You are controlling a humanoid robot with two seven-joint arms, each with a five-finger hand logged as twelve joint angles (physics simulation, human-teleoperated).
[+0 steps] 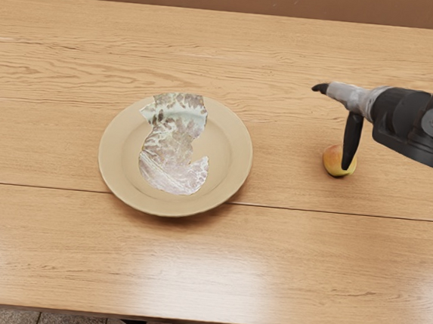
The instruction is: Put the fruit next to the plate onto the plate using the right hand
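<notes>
The right hand's fingers [351,143] are spread and grip nothing. One dark finger hangs straight down, and a grey one with a black tip reaches out level toward the picture's left. The right hand [356,106] comes in from the right edge on a bulky black forearm and hangs over the right part of the bench [207,267].

The downward finger crosses in front of the fruit [333,164], its tip low against the fruit's right half; whether it touches the skin cannot be told. The fruit is small and yellow-orange with a reddish blush. It sits on the bench directly under the hand, off the plate and well to its right. It looks nearly round, so no long axis stands out, and the stem end is hidden, so which way it points cannot be told.

The plate [232,156] is beige and round with a broad rim, and lies flat near the middle of the bench. A mottled grey-white patch covers much of its well — what it is cannot be told. Between the fruit and the plate's near rim there is only bare wood grain, with one plank seam running across below the fruit and meeting the plate's lower part.
</notes>
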